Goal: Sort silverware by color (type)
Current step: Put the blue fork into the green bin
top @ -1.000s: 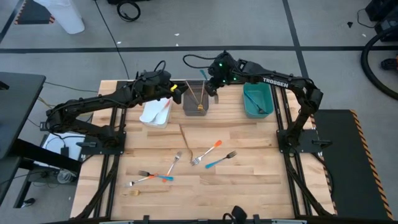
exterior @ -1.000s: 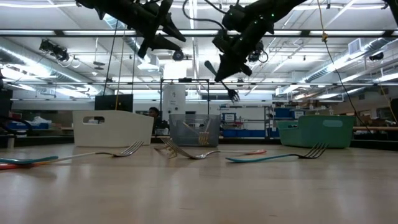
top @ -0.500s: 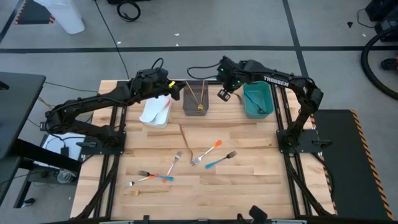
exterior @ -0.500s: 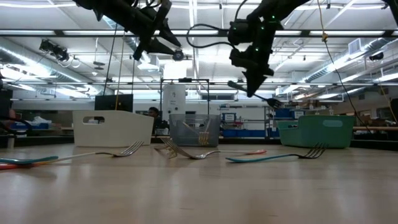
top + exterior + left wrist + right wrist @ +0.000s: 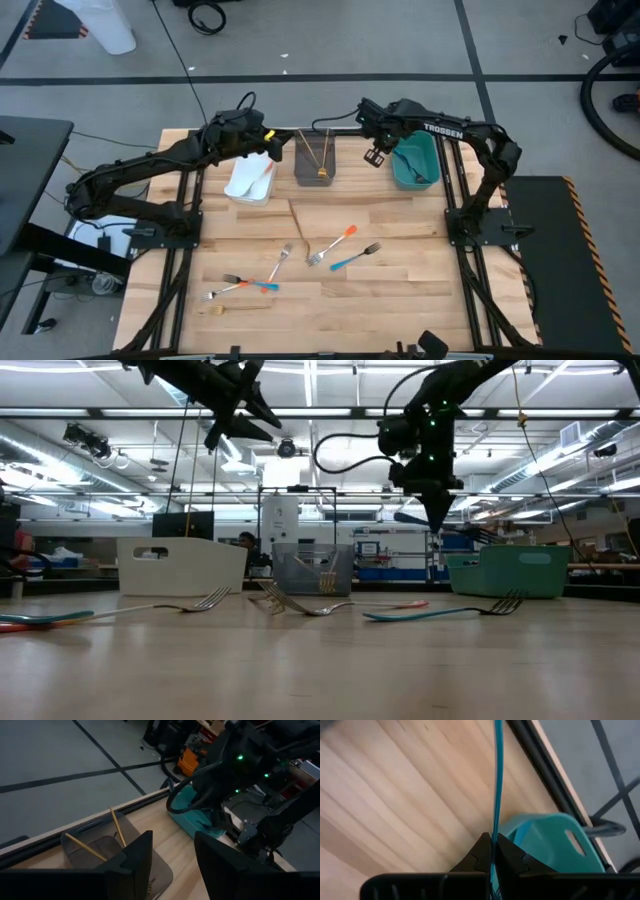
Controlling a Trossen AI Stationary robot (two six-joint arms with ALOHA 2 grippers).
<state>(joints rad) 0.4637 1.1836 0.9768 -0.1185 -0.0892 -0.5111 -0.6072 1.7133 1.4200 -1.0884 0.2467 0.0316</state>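
Note:
My right gripper (image 5: 378,154) hangs over the table between the grey bin (image 5: 301,168) and the teal bin (image 5: 435,162), shut on a blue-handled utensil (image 5: 496,775). My left gripper (image 5: 267,140) hovers open and empty over the far end of the white bin (image 5: 240,186), and its wrist view (image 5: 172,857) shows nothing between the fingers. Loose silverware lies flat on the table: an orange-handled fork (image 5: 343,236), a blue-handled fork (image 5: 356,257), a silver-headed piece (image 5: 280,262), a crossed pair (image 5: 243,285) and a gold one (image 5: 236,308). My right gripper pinches the blue utensil's slim handle (image 5: 495,826) between its two fingers. The handle sticks out to one side of the fingertips, across them. The utensil is lifted clear of the table, beside the teal bin (image 5: 555,845).
The grey bin holds gold utensils (image 5: 321,156), the white bin an orange-handled one (image 5: 266,171), the teal bin a blue one (image 5: 417,172). All three bins stand in a row at the table's far side. The near half of the table holds the loose forks.
My right gripper has carried the blue utensil from over the grey bin toward the table's right, up to the teal bin, turning and dropping a little as it went. My left gripper has drawn back slightly toward the table's left.

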